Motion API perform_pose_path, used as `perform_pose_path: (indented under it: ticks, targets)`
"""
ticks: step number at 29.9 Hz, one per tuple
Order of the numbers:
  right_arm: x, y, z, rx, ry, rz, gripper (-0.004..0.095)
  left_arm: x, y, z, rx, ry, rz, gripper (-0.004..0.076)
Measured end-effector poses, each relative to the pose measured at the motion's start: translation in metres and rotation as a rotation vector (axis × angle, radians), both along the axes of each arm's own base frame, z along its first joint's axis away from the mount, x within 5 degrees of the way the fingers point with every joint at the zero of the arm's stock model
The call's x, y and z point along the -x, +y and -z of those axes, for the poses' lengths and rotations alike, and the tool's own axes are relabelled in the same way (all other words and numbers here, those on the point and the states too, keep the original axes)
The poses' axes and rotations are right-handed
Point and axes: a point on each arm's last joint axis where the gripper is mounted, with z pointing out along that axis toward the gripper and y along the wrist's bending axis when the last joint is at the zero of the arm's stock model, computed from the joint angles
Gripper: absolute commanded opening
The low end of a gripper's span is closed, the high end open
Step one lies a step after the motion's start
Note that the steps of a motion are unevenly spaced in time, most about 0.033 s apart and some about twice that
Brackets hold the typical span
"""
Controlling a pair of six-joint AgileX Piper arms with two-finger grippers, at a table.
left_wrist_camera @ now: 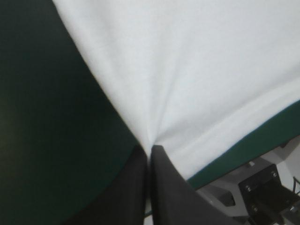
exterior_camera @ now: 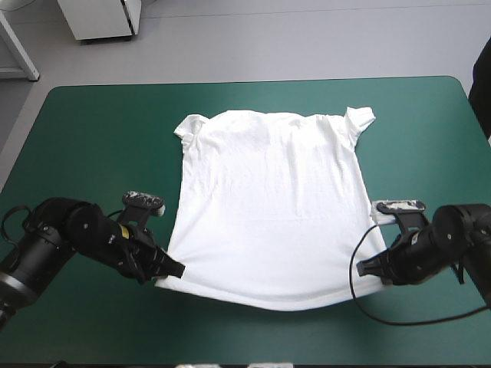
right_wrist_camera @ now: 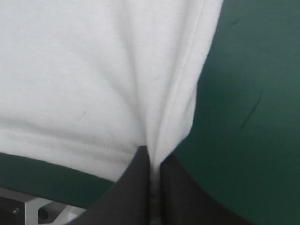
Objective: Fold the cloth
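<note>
t-shirt (exterior_camera: 268,207) hem in both raised end effectors (exterior_camera: 180,270) (exterior_camera: 363,267)

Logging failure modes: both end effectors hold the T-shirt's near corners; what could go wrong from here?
1. The left end effector and right end effector pinch only the T-shirt's corner tips, which may slip out while raised.
2. The sleeves lie bunched, so a fold could trap creases.
</note>
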Motion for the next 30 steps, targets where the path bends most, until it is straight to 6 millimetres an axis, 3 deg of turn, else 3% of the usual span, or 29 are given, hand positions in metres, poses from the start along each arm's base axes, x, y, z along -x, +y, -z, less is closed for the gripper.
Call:
perform_pose_path:
  ticks: [9,20,24,30]
  targets:
    - [0.050,-0.007,0.024,-0.028,0.004,0.036,-0.0017,0.042,0.015,0.036,-0.006,0.083,-0.034,-0.0010]
    - [0.064,-0.008,0.038,-0.035,0.029,0.038,0.0002,0.062,0.021,0.053,0.010,0.117,-0.059,-0.0008]
    - [0.063,-0.008,0.037,-0.038,0.029,0.038,0.0184,0.062,0.021,0.053,0.010,0.116,-0.059,0.0046]
    - [0.064,-0.006,0.037,-0.060,0.030,0.041,0.0538,0.062,0.021,0.053,0.007,0.112,-0.059,0.0253]
